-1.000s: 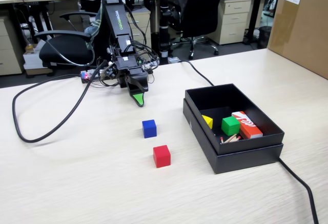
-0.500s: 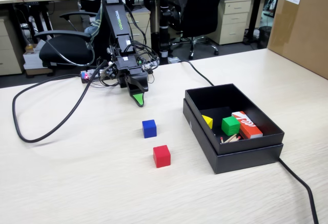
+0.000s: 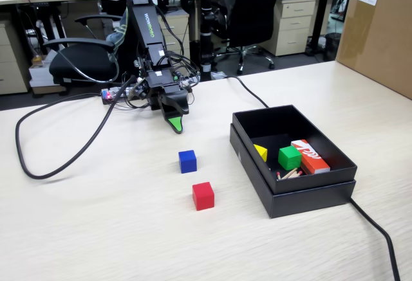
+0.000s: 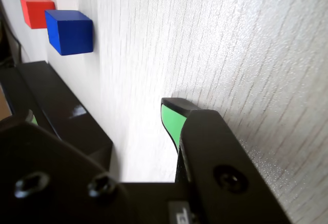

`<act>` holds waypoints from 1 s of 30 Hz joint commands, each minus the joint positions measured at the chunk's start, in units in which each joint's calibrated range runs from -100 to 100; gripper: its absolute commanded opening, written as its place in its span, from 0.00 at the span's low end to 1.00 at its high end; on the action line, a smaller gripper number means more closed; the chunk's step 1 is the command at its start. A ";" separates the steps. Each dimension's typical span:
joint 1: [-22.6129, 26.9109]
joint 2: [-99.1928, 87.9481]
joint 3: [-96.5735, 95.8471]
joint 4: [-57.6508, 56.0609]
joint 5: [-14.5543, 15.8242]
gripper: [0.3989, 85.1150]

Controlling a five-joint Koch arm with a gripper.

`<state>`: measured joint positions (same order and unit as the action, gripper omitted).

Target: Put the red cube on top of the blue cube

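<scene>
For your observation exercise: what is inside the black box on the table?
Inside the black box: a yellow piece, a green cube, a red-orange box and thin sticks. The near wall hides part of the floor.

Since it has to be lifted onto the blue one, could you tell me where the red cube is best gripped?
Probably across two opposite side faces of the red cube, coming straight down from above: it sits flat on the table, apart from the blue cube, with its sides free.

Pale wood-grain laminate table (image 3: 96, 229), matt, fine streaks. Red cube (image 3: 203, 195) & blue cube (image 3: 187, 161): matt, smooth. Black box (image 3: 302, 194): slight sheen. Gripper (image 3: 174, 125): black plastic, green pad.
</scene>
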<state>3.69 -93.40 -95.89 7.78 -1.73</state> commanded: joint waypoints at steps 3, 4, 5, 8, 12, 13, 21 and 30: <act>0.00 -0.64 0.43 -1.35 -0.10 0.56; -0.05 -1.78 1.15 -3.07 -0.10 0.56; -0.05 -3.73 2.51 -6.36 -0.10 0.56; 0.00 -5.57 8.31 -16.20 0.68 0.56; -0.05 -5.45 17.29 -28.47 2.05 0.56; -0.05 -5.45 19.37 -30.63 2.30 0.56; 0.39 -4.08 41.31 -48.78 3.61 0.55; -0.24 28.40 79.57 -64.24 4.74 0.52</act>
<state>4.18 -73.59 -25.97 -54.47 3.15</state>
